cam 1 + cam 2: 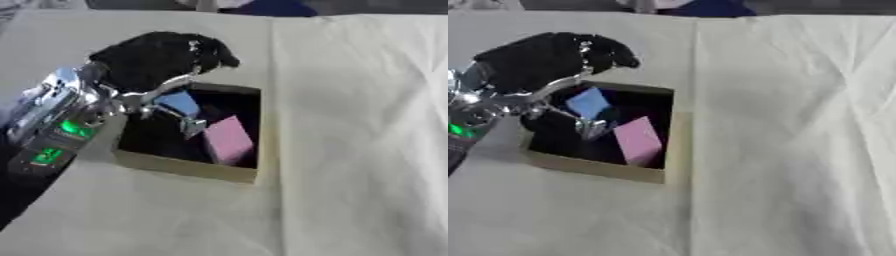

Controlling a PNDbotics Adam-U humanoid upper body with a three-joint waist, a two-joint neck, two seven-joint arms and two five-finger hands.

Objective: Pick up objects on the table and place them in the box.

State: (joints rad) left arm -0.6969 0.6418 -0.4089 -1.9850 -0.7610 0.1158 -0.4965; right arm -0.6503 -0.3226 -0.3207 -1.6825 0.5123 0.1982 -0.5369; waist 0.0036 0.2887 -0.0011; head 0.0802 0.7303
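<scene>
left hand (162, 57) over box (188, 170) at 10 o'clock, thumb and finger pinching blue block (586, 103). pink block (229, 140) lies inside. left eye view shows green arm lights (61, 140) fully. cloth-covered bench (798, 150).

The left hand (553, 60) hangs over the box (597, 167), which holds a blue block (586, 102) and a pink block (638, 140).

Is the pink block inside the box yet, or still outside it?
Inside. The pink block leans tilted within the box walls, beside a blue block under the left hand.
</scene>
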